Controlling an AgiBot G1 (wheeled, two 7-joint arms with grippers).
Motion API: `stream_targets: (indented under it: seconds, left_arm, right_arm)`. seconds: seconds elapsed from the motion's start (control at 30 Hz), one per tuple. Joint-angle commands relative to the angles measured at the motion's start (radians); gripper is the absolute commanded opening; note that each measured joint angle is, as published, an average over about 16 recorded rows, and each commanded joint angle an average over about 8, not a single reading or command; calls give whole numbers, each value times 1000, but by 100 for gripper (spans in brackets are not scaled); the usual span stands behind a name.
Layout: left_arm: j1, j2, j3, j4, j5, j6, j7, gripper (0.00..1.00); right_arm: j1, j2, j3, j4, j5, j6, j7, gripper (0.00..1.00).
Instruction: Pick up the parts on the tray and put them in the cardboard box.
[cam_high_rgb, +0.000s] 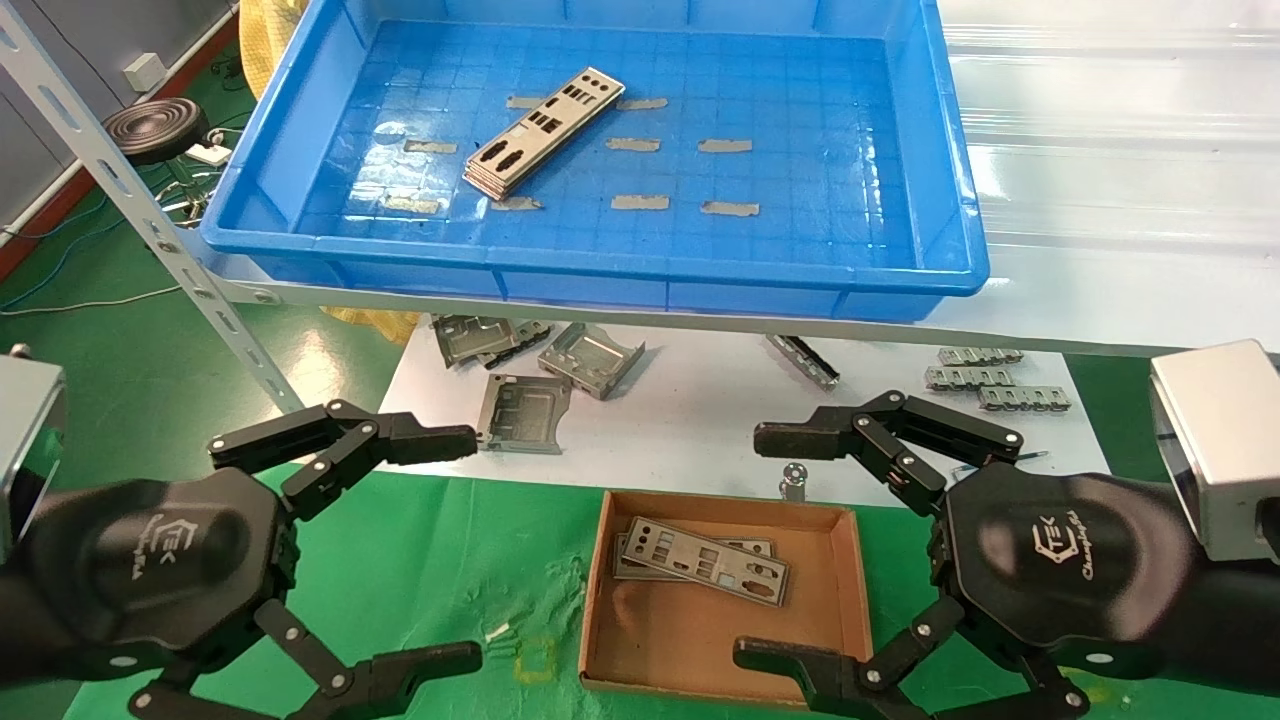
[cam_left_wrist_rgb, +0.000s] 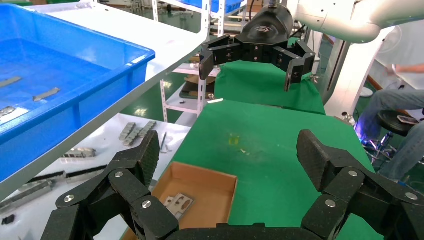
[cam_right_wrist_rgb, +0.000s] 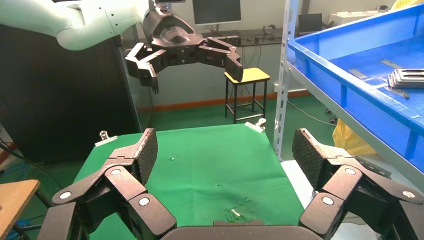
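- My left gripper and right gripper both hung with fingers spread wide and empty, low over the green mat either side of the cardboard box, seemingly waiting between picks.
- The box lay between them, within easy reach of either; I counted two parts in it, overlapping.
- One small stack of parts lay aslant in the tray on the shelf above; I could not count its plates.

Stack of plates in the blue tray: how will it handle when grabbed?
The plates look like thin flat perforated metal, so probably stiff and light. They sit stacked loosely, so likely to slide apart. Lying flat on the tray floor, edges may be hard to pinch.
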Motion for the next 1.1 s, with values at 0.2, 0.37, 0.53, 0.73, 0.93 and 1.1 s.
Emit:
stream_targets:
  seconds: [0.2,0.37,0.53,0.73,0.93,1.1]
  left_arm:
    - [0,0,0,0,0,0,0,100]
    - [0,0,0,0,0,0,0,100]
    - [0,0,0,0,0,0,0,100]
    - [0,0,0,0,0,0,0,100]
    - [0,0,0,0,0,0,0,100]
    - [0,0,0,0,0,0,0,100]
  right_arm:
    - [0,0,0,0,0,0,0,100]
    - [0,0,0,0,0,0,0,100]
    - [0,0,0,0,0,0,0,100]
    - [0,0,0,0,0,0,0,100]
    - [0,0,0,0,0,0,0,100]
    - [0,0,0,0,0,0,0,100]
